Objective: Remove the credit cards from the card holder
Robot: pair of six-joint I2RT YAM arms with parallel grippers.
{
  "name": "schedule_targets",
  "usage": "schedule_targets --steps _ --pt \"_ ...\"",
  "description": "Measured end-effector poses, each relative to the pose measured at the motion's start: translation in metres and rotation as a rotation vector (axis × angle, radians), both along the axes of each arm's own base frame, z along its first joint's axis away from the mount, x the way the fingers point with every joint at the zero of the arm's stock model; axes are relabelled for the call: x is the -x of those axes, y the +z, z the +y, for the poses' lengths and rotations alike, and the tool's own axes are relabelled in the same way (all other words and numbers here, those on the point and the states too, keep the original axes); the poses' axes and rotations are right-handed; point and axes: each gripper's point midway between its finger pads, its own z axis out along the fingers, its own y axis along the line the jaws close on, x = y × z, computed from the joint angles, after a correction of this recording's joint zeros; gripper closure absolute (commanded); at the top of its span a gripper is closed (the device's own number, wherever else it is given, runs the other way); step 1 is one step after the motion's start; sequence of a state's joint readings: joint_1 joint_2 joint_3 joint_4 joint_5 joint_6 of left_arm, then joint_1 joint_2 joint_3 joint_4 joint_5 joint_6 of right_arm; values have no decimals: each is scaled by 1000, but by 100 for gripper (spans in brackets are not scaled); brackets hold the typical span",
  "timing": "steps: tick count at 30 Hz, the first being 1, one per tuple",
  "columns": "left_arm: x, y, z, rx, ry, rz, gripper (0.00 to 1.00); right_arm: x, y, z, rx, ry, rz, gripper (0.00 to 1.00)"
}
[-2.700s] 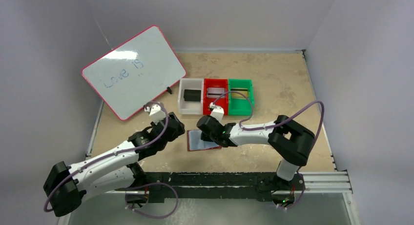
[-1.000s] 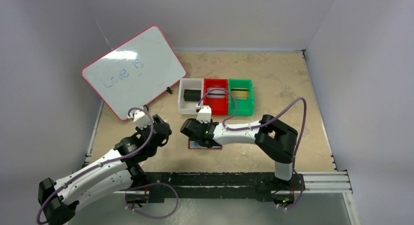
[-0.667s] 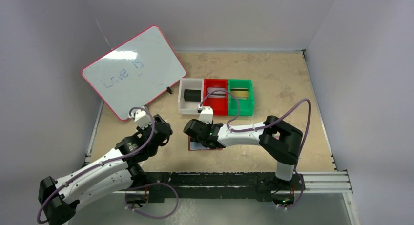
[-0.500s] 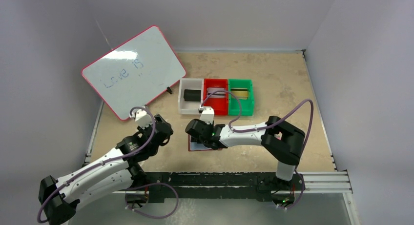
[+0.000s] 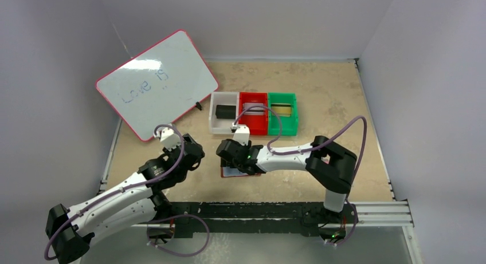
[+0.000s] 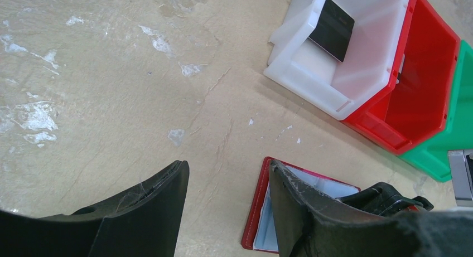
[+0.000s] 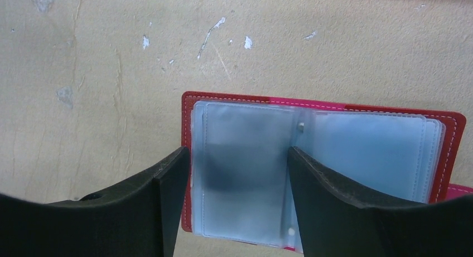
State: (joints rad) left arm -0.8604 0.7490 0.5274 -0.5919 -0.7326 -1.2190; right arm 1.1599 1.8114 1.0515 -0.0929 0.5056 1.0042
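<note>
In my right wrist view the card holder (image 7: 318,173) lies open and flat on the table (image 7: 111,73), filling the lower centre of the frame with its pale blue sleeves (image 7: 362,151) facing up. My right gripper (image 7: 237,156) stands wide, one finger at each side of the left-hand sleeve page, holding nothing. A dark smudge shows through that page; I cannot tell whether it is a card.

In the top view the holder sits just below the frame's centre, mostly under the right gripper (image 5: 232,155). Above it three bins stand in a row, touching: a white bin (image 5: 215,123) with a black card (image 5: 225,111), a red bin (image 5: 261,128) with a silver-grey card (image 5: 252,109), and a green bin (image 5: 292,123) with a gold card (image 5: 281,109).

My left gripper (image 6: 227,168) is also spread and empty, with bare table between its fingers and the holder's red edge at its right finger. A whiteboard (image 5: 157,83) leans at upper left.
</note>
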Motion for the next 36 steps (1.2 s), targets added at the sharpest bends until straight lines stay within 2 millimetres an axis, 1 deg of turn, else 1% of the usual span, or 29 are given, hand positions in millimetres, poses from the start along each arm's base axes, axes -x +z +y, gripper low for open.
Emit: schedule_targets --steps 4,7,14,19,25,30,32,34,36 --pt "0 0 0 0 0 0 45 0 -1 -1 18 -2 3 41" --pt "0 0 0 -1 0 0 45 -2 -2 -4 42 -10 0 44" --pt "0 0 0 -1 0 1 45 -4 -4 -6 77 -20 -3 46" --pt "0 0 0 -1 0 1 45 -5 -5 -7 108 -28 -8 50" --pt "0 0 0 -1 0 1 45 -11 -5 -3 115 -50 -21 54" --pt "0 0 -1 1 -1 0 45 -10 -5 -4 112 -57 -18 66" --pt "-1 0 -2 0 -6 1 45 -10 -5 -5 103 -56 -16 68" --pt "-1 -1 -4 1 -15 5 45 -10 -5 -6 92 -53 -15 73" --pt "-1 -2 -8 5 -33 8 45 -11 -6 -8 72 -50 -9 74"
